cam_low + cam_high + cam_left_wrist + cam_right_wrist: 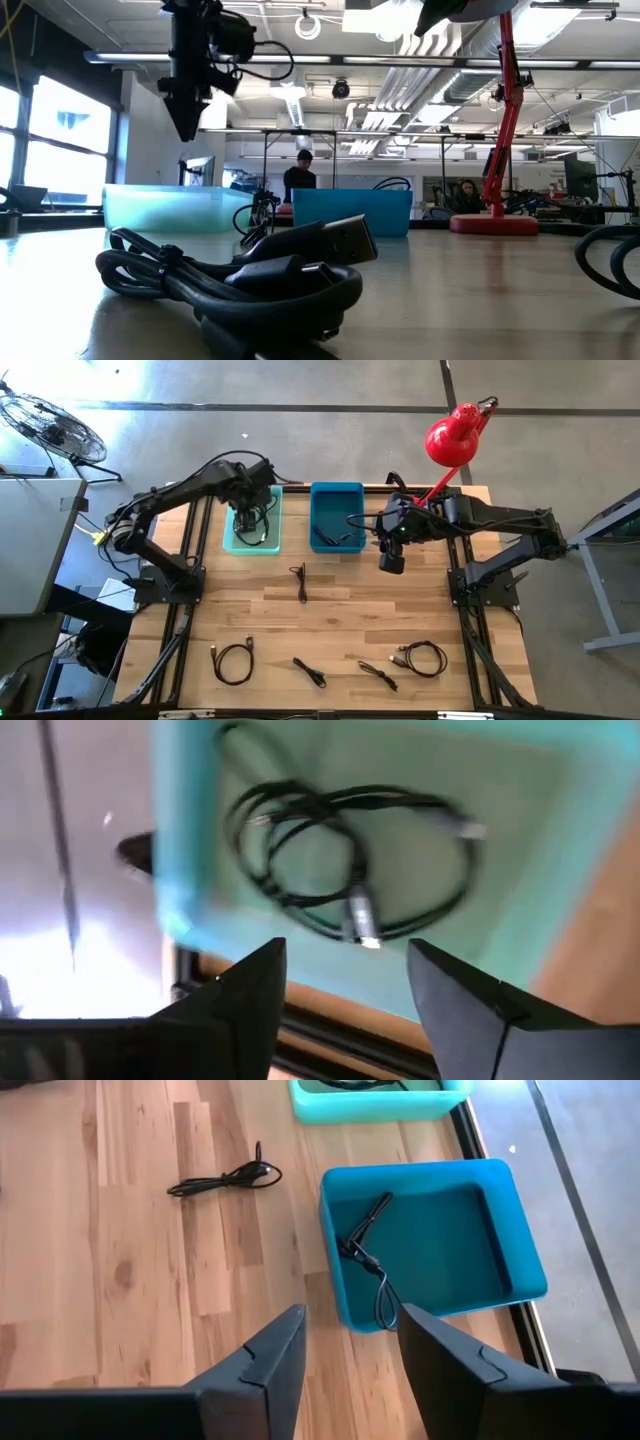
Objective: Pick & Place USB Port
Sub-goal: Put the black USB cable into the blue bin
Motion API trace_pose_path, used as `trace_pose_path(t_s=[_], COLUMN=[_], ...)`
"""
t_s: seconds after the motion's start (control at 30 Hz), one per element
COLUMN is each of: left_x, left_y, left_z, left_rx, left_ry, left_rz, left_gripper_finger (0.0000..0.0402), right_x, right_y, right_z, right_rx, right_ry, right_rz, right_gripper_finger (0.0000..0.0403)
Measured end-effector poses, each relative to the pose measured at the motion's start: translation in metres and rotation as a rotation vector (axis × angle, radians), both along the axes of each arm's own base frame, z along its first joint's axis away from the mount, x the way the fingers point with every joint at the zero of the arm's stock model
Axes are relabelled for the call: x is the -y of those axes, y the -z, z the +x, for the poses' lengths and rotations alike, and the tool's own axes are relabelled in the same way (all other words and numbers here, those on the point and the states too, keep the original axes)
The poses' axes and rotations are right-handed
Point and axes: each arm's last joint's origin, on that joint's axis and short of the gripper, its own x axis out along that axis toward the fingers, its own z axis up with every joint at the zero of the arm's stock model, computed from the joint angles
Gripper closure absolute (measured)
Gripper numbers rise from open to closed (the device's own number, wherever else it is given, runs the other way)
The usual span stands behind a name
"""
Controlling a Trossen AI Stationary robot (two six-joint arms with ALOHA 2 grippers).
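Note:
My left gripper [345, 948] is open and hangs above the light teal bin [271, 525] at the table's far edge. A coiled black USB cable [350, 860] lies on that bin's floor. In the low view the left gripper [188, 125] points down, well above the bin [160, 205]. My right gripper [350, 1315] is open and hovers over bare table just right of the blue bin [520, 1230]. A thin black cable [365, 1255] lies on the blue bin's floor. In the high view the right gripper [391, 565] sits beside the blue bin [337, 495].
Several black cables lie loose on the table: one near the middle [300, 580], others along the near edge [233, 660] [310, 672] [380, 675] [420, 657]. One fills the low view's foreground [250, 275]. A red lamp [455, 440] stands at the far right corner. People sit beyond the table.

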Motion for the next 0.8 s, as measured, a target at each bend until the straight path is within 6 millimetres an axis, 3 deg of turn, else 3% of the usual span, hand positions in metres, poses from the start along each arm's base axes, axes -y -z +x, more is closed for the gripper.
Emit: trace_pose_path(t_s=[0.17, 0.33, 0.43, 0.57, 0.8], left_x=[0.035, 0.085, 0.113, 0.136, 0.146], left_y=[-0.015, -0.027, -0.028, -0.028, -0.027], left_z=[0.007, 0.019, 0.027, 0.039, 0.062], left_rx=[0.148, 0.239, 0.182, 0.082, 0.040], left_ry=[0.210, 0.605, 0.889, 1.063, 1.281], left_rz=[-0.141, -0.204, -0.128, 0.078, 0.305], left_gripper_finger=[0.0193, 0.0193, 0.0193, 0.0193, 0.0192], right_x=[0.001, 0.001, 0.001, 0.001, 0.000], right_y=[0.000, 0.000, 0.000, -0.001, -0.002], right_z=[0.000, 0.000, 0.000, 0.001, 0.002], right_rx=[-0.003, -0.002, -0.003, 0.013, 0.025], right_ry=[0.013, 0.021, 0.015, 0.014, 0.008], right_rz=[-0.018, -0.034, -0.038, -0.037, -0.015], right_gripper_finger=[0.0252, 0.0253, 0.0253, 0.0252, 0.0256])
